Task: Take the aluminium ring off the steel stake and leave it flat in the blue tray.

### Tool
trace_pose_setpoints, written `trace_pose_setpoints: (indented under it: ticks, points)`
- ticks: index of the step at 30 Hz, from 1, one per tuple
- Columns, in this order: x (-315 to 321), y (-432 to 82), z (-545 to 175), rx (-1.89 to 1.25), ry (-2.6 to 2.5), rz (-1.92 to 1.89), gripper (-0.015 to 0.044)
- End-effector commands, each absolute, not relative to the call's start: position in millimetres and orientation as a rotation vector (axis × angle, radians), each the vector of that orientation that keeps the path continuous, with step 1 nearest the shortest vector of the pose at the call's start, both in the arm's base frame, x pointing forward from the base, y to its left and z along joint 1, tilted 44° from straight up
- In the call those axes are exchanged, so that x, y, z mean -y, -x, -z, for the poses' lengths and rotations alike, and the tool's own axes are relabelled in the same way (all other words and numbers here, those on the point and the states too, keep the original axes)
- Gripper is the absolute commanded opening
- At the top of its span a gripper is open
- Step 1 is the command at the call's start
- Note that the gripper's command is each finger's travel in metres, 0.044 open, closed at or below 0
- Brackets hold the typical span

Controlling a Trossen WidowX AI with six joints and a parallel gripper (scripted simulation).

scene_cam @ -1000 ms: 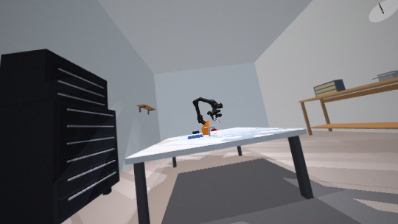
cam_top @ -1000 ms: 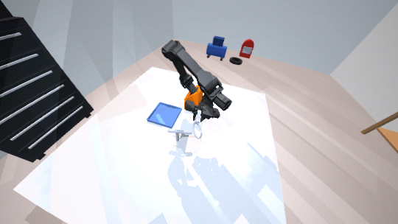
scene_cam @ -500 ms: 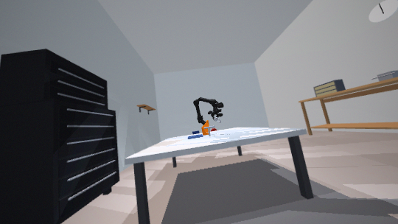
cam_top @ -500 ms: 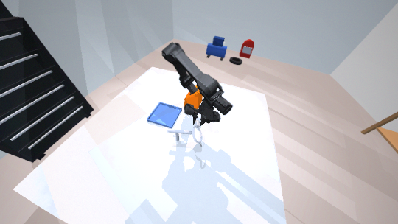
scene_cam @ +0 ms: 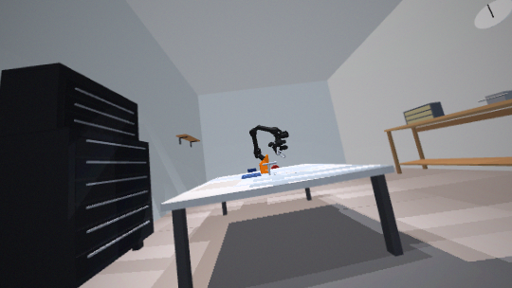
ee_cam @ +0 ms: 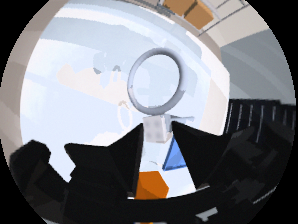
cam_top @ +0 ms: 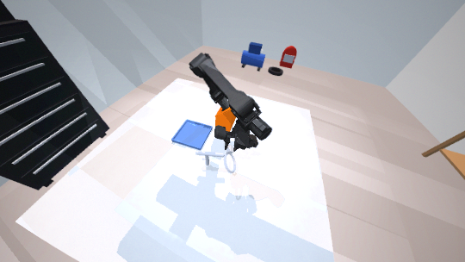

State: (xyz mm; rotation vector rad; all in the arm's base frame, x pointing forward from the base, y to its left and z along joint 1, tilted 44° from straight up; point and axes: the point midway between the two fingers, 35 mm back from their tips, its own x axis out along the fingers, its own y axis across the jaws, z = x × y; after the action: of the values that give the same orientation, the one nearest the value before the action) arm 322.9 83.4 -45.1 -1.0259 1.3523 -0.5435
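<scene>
A blue compressor (cam_top: 253, 58) stands near a black tire (cam_top: 275, 71).

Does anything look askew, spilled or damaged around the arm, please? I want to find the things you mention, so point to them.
No spill or damage stands out. The ring (cam_top: 230, 163) (ee_cam: 181, 80) hangs tilted from the pincer (ee_cam: 157, 124), held by its tab, clear of the stake (cam_top: 207, 159), which looks consistent with being carried.
</scene>
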Motion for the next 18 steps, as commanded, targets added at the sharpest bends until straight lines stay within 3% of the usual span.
trace_pose_setpoints:
  ticks: [1, 18]
  points:
    - [-83, -331, 46, -1.349, 1.031, 0.546, 0.0000]
    - [-80, -346, 46, -1.317, 0.990, 0.572, 0.0000]
